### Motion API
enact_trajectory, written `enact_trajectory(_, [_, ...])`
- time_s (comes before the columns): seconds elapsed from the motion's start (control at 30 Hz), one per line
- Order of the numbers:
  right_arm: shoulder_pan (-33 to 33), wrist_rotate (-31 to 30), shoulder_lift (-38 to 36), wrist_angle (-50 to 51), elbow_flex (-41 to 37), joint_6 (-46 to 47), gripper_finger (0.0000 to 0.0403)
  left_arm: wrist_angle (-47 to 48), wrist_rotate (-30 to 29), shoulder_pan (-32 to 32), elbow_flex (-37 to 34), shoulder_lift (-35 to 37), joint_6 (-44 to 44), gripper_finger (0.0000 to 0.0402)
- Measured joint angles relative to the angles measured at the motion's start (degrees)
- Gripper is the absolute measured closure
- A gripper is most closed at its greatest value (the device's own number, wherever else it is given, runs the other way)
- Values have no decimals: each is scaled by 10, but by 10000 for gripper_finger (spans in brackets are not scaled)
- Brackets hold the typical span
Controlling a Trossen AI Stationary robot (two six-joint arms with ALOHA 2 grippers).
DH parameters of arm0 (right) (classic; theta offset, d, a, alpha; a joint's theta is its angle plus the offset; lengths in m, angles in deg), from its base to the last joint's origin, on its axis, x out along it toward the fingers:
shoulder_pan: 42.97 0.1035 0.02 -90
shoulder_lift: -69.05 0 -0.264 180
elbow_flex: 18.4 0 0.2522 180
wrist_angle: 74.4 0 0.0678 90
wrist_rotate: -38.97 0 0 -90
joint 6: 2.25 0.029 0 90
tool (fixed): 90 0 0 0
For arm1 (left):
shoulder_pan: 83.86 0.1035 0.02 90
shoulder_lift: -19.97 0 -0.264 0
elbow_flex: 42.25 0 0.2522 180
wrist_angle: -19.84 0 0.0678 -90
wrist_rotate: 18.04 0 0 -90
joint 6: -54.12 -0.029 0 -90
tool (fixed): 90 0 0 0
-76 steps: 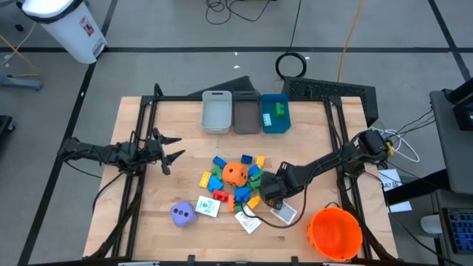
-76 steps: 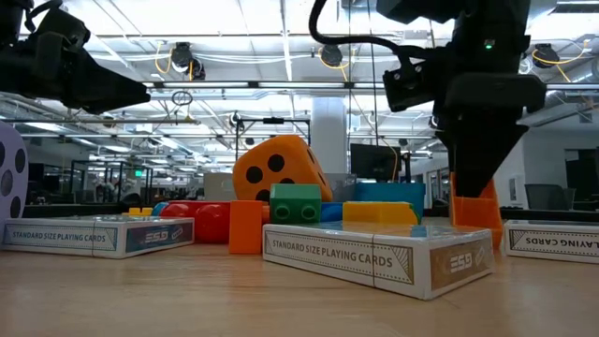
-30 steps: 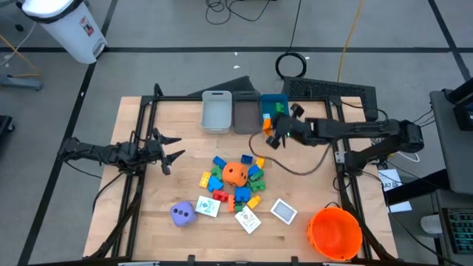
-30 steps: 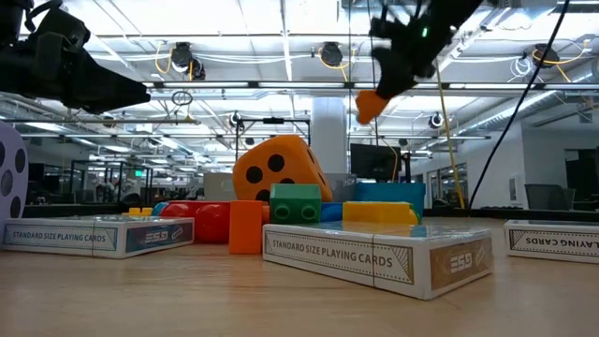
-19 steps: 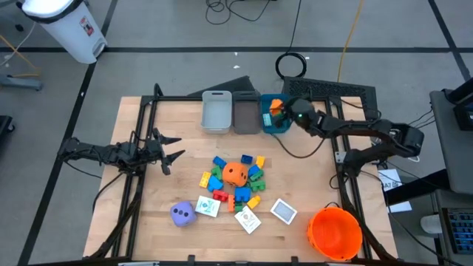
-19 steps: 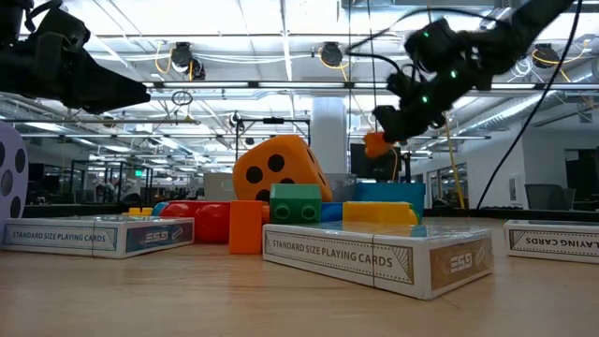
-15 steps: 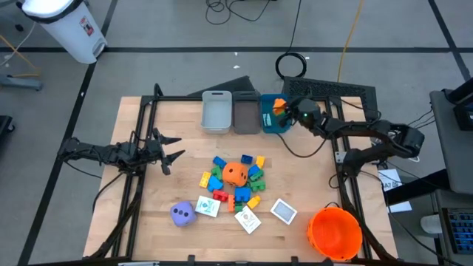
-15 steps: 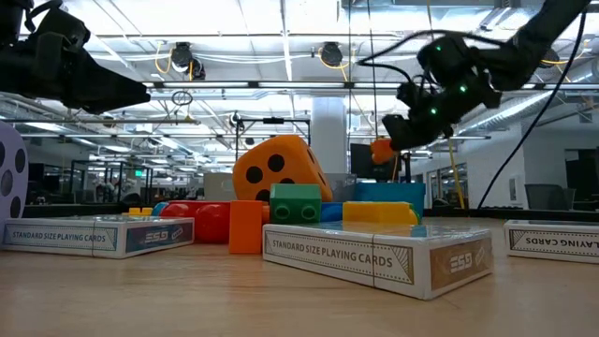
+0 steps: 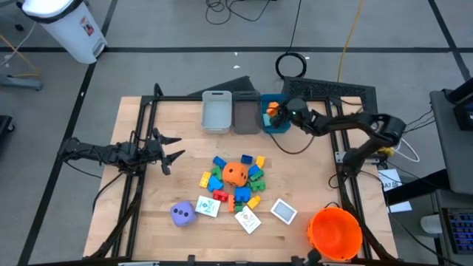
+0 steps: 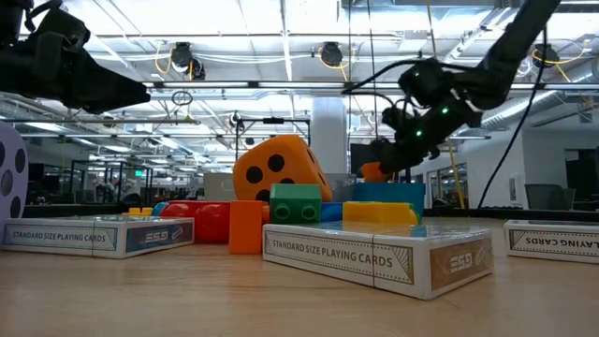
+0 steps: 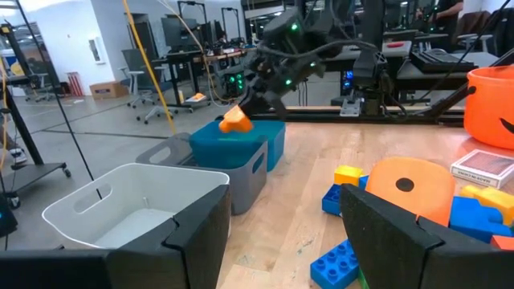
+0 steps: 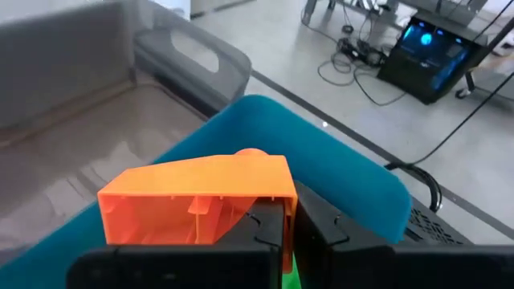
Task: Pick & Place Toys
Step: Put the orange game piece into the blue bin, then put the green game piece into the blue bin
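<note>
The right gripper (image 9: 278,112) is hovering over the blue plastic bin (image 9: 275,122) at the bench's far edge, jaws closed on a small orange plastic block (image 12: 197,201). In the low view the block is hanging above the bin, not touching it. A green block (image 9: 281,110) is lying inside the same bin. Beside it, along the far edge, are sitting a dark grey bin (image 9: 246,114) and a light grey bin (image 9: 216,111).

The left gripper (image 9: 171,148) is waiting near the bench's left edge w/ jaws spread wide, holding nothing.

Mid-bench, a heap of small plastic blocks (image 9: 251,177) (blue, green, yellow, red) is surrounding an orange soft die (image 9: 235,174). A purple soft die (image 9: 182,213) is lying toward the near edge, w/ white card boxes (image 9: 247,219) close by. A big orange bucket (image 9: 335,233) is standing at the near right corner.
</note>
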Motion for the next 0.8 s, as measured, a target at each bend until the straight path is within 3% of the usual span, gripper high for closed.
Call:
enact_trajectory(0.23, [-4,-26,37,5,29,-1,372,0,0,0,0,0,0,160])
enact_trajectory(0.6, [14,-27,-19,48,30,4,231,0,0,0,0,0,0,160])
enact_trajectory(0.8, [50,-26,-69,91,30,4,174,0,0,0,0,0,0,160])
